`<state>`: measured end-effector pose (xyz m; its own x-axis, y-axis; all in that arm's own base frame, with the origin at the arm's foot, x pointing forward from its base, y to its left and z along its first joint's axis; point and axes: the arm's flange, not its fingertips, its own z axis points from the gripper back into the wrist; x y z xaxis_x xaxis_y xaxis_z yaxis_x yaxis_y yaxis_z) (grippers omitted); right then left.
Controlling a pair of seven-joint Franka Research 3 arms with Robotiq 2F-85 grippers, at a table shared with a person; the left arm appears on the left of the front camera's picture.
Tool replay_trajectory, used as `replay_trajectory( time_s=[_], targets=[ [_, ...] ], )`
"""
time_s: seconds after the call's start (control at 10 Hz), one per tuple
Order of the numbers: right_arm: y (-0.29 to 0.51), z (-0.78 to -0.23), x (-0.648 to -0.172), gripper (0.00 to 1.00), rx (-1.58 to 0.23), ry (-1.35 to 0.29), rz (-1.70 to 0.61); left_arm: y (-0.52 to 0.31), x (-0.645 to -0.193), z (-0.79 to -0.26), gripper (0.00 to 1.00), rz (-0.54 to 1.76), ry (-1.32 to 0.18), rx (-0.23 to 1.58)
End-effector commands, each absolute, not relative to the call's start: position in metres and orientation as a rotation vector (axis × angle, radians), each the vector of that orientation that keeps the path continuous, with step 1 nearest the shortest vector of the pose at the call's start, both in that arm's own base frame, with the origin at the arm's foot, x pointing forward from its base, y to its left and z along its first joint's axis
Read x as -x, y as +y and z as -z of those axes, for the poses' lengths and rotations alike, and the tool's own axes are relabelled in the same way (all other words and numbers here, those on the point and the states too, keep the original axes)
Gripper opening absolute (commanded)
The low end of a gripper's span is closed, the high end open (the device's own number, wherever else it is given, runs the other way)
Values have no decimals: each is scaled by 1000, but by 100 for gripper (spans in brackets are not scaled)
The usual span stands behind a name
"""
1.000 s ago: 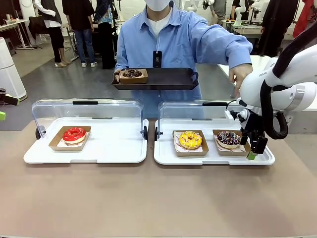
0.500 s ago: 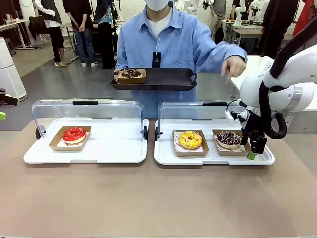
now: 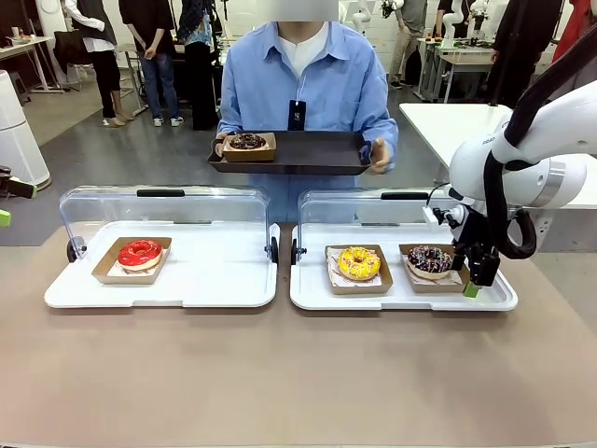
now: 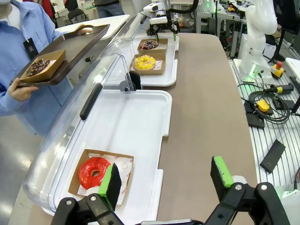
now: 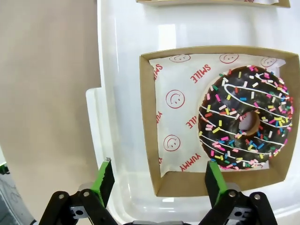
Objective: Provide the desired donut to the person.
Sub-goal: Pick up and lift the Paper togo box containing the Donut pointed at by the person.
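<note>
The person (image 3: 308, 84) stands across the table with both hands on a black tray (image 3: 317, 151) that carries a boxed chocolate donut (image 3: 248, 141). On the table lie a red donut (image 3: 140, 253), a yellow donut (image 3: 358, 263) and a chocolate sprinkled donut (image 3: 430, 259), each in a cardboard box. My right gripper (image 3: 478, 280) hangs open just right of the sprinkled donut (image 5: 246, 122), its fingers (image 5: 104, 180) straddling the near rim of that box (image 5: 154, 140). My left gripper (image 4: 166, 176) is open and holds nothing, high up to the left of the red donut (image 4: 93, 171).
Two white trays (image 3: 215, 280) (image 3: 401, 297) sit side by side, their clear lids (image 3: 163, 210) tipped up at the back. Bare brown table runs along the near side. Cables and boxes lie on a bench (image 4: 262, 108) beside the table.
The person's hand, held out to the right earlier, has come back to the edge of the black tray. My right gripper has hardly moved.
</note>
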<state>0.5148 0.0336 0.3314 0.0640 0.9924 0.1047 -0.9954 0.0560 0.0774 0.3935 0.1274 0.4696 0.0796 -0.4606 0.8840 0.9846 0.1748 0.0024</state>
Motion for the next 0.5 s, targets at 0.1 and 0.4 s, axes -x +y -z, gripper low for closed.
replay_trajectory(
  time_s=[0.1,0.4],
  targets=[
    [32,-326,-521,42,-158,-53,-1512,129,-393,-470,100,1250,-902,751],
    [30,-323,-520,36,-169,-49,-1511,129,-393,-470,100,1250,-902,751]
  ],
)
